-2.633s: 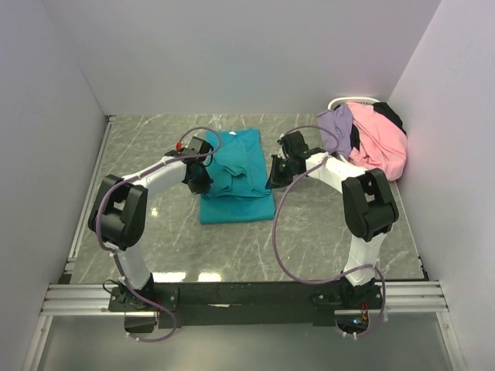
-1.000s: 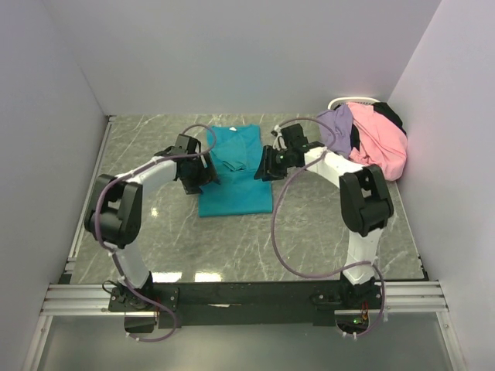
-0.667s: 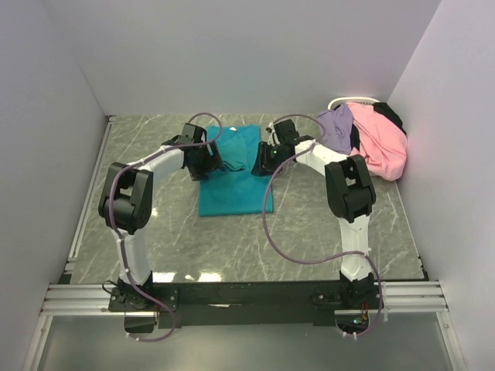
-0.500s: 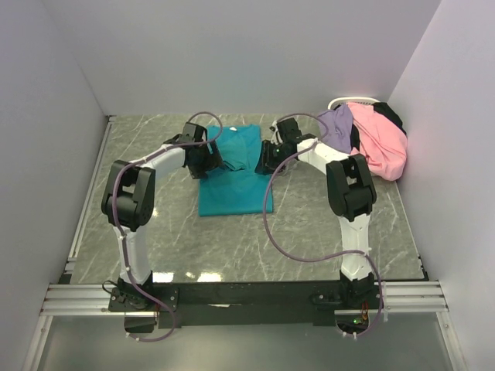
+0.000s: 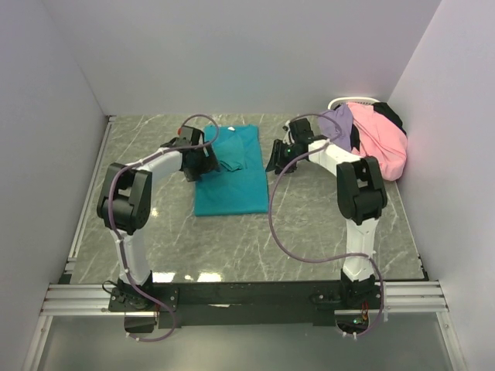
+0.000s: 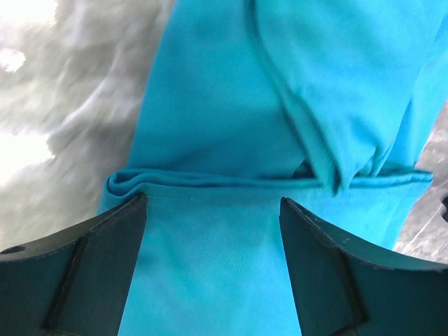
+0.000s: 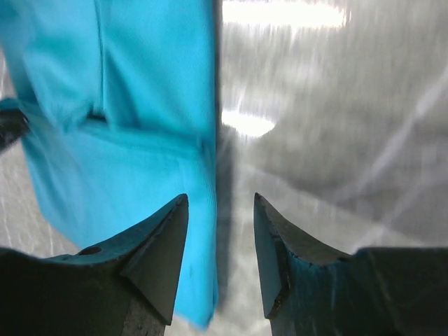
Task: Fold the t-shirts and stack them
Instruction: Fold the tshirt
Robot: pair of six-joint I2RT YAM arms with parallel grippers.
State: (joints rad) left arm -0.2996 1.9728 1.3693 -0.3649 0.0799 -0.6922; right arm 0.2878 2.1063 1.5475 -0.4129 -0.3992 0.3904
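The teal t-shirt point(image 5: 230, 185) lies half-folded on the middle of the bench point(image 5: 325, 224). At its far part the left pincer point(image 6: 212, 201) and right pincer point(image 7: 220, 197) hang spread and empty. Pinching only one layer there could drag the fold askew, leaving a sloppy base for the far pile of t-shirts point(image 5: 371, 139).

a grey marble-patterned table top point(image 5: 309, 232) fills the floor of the cell, glossy, with bright light patches point(image 5: 209, 276) reflected near its front edge. plain white walls point(image 5: 247, 54) close it in at the back and on both sides. at the far right corner a short arc of a white wire basket rim point(image 5: 340, 101) shows. an aluminium rail point(image 5: 77, 297) runs along the near edge, and a pale strip point(image 5: 91, 185) lines the left edge.
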